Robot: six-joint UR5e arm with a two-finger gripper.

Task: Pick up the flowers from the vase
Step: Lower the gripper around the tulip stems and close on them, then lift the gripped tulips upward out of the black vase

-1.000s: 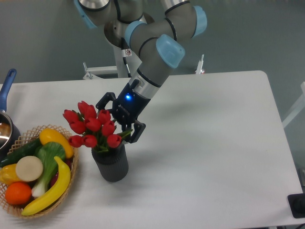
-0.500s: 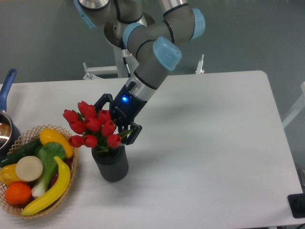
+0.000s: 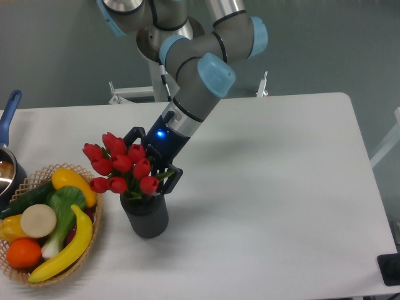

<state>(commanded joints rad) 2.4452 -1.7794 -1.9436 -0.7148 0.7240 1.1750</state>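
Observation:
The flowers (image 3: 120,164), a bunch of red tulips with green leaves, stand upright in the dark grey ribbed vase (image 3: 145,215) at the front left of the white table. My gripper (image 3: 152,157) is open, tilted down to the left, right behind and against the right side of the bunch. One finger (image 3: 132,136) shows behind the buds, the other (image 3: 174,179) sits beside the vase's rim. The buds hide the space between the fingers. The lower parts of the stems are hidden inside the vase.
A woven wicker basket (image 3: 31,178) with banana, cucumber, orange and other produce stands left of the vase. A pot with a blue handle (image 3: 9,112) is at the left edge. A black object (image 3: 390,269) sits at the front right corner.
My gripper has moved a little left and down, closer into the tulip bunch. The flowers and vase have not moved.

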